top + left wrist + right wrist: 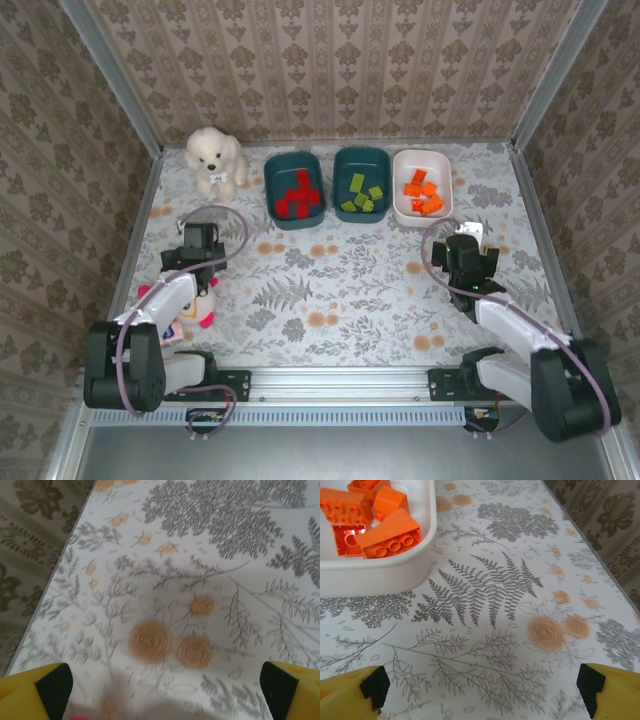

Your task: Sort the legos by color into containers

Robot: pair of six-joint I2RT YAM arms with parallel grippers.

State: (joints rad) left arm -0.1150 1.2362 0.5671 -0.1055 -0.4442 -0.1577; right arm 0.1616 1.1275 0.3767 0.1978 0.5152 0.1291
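Here, floral tablecloth (340, 290), papered walls (330, 60), filled containers (362, 162)

light: bright, even, soft shadows | left wrist view: blurred | top and right wrist views: sharp

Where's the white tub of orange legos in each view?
Top external: white tub, rightmost in the back row.
Right wrist: upper-left corner, orange legos inside.
Left wrist: aimed at floral tablecloth beside left wall.
Shared landmark: that tablecloth's orange roses.
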